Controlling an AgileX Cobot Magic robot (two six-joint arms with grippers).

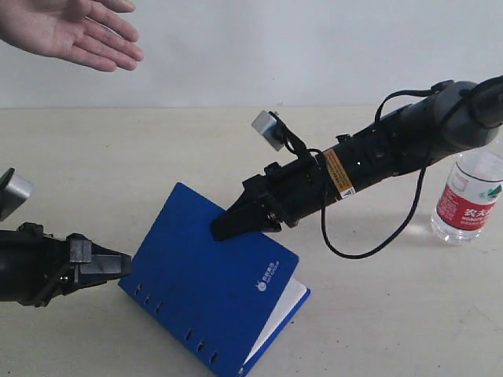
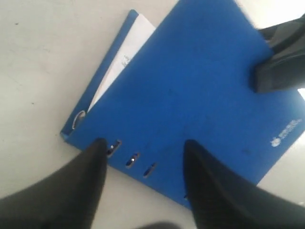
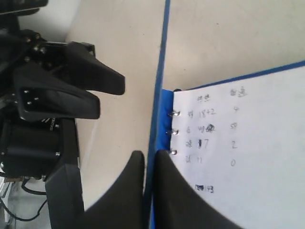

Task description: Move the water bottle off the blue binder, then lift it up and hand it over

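Beige surface (image 1: 377, 314), white wall behind, and somebody's bare open palm (image 1: 75, 31) up top left. Left hand (image 1: 122, 265) sits low, jaws apart, right by the flat bright-blue binder (image 1: 204, 290). Right hand (image 1: 224, 228) is pinched onto its tilted-up cover. Clear plastic water bottle with a red-and-white label (image 1: 469, 196) stands far right, off the binder.
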